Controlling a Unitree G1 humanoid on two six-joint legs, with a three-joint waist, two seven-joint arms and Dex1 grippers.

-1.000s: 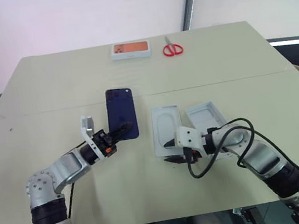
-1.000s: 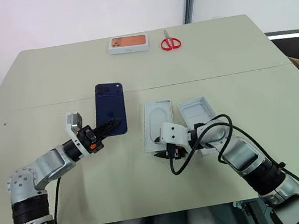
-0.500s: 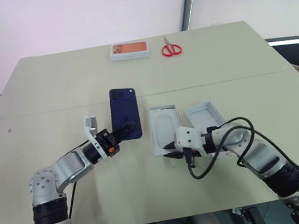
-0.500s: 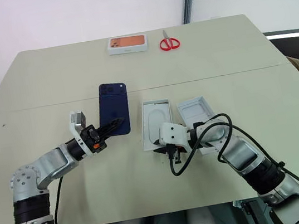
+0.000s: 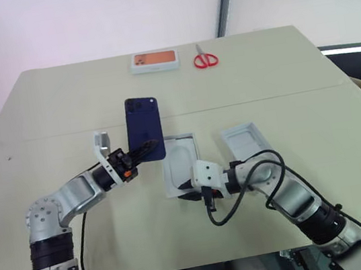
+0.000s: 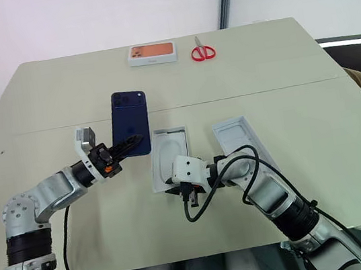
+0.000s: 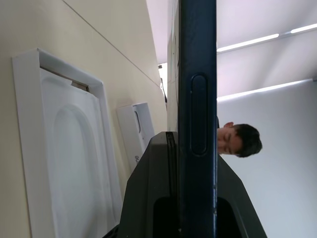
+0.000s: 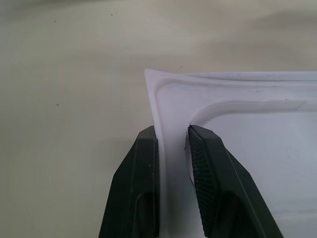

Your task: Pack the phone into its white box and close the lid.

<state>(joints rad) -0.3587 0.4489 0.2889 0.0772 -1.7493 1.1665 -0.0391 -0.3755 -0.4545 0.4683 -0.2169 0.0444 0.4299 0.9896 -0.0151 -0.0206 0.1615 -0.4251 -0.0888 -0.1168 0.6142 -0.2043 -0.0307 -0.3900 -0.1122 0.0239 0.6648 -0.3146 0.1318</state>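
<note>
Navy phone (image 5: 144, 128) held level, white box (image 5: 180, 167) flat

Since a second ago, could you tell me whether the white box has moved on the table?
Yes. The white box, pinched at its rim by the right gripper, has slid to the robot's left, away from the lid, opening a gap between them.

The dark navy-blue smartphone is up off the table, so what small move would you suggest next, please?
Probably carry the dark navy-blue smartphone, clamped in the left hand, over the shallow white tray, whose rim the right hand pinches beside it.
</note>
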